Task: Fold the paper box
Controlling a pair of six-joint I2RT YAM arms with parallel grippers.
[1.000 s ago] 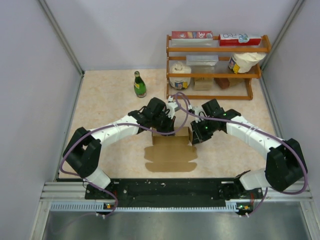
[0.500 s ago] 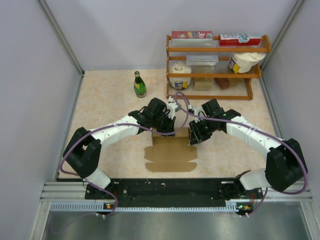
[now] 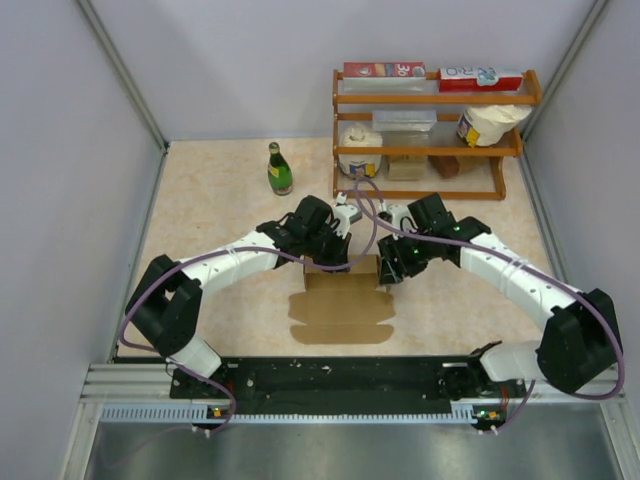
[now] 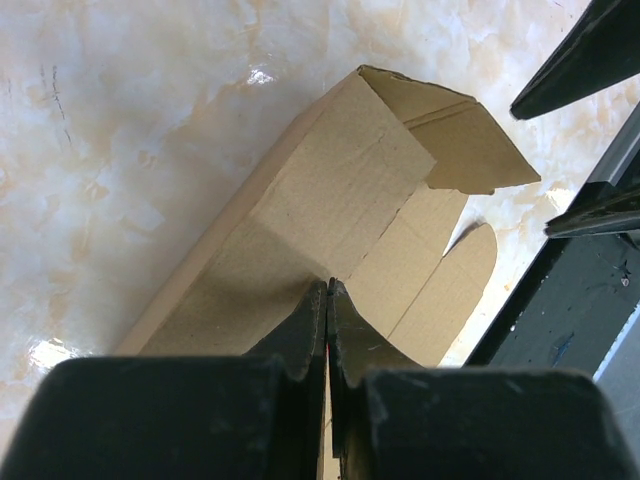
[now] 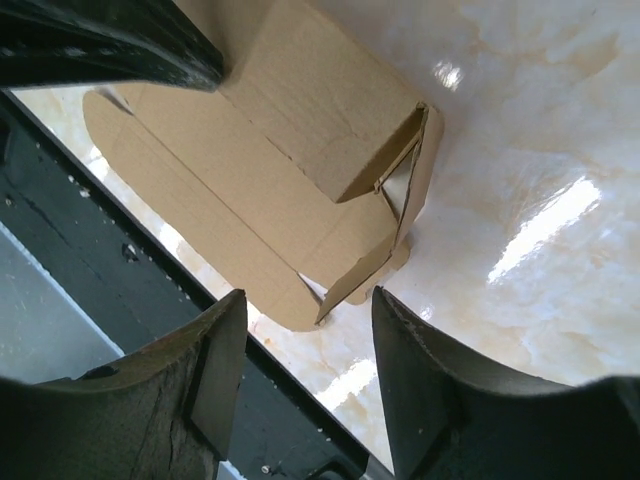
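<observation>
1. Over the last second the right arm has swung its elbow outward. The right fingers [image 5: 215, 365] have edged slightly farther from the arm bases, staying at the right-hand end of the paper box [image 3: 345, 300]. The left arm and the cardboard show no visible shift.
2. My reading is that this is a re-aiming move rather than a fold. The right-hand end flap is not yet tucked, so the box is only part-formed.
3. The left fingers [image 4: 312, 335] are clenched together on the top edge of the raised cardboard wall, holding it upright. The right fingers are spread apart and grasp nothing. In the right wrist view they frame the box's open end with its half-turned side flap.
4. The box sits on the marbled counter [image 3: 220, 200], about midway between the two arms and near their bases. It is well apart from the wooden rack [image 3: 430, 100] and the green bottle [image 3: 279, 168].
5. Its long axis runs left to right, parallel to the counter's near edge. The far strip is folded up into a wall, the flat panel with rounded flaps lies toward the arm bases, and the open end points toward the right arm.
</observation>
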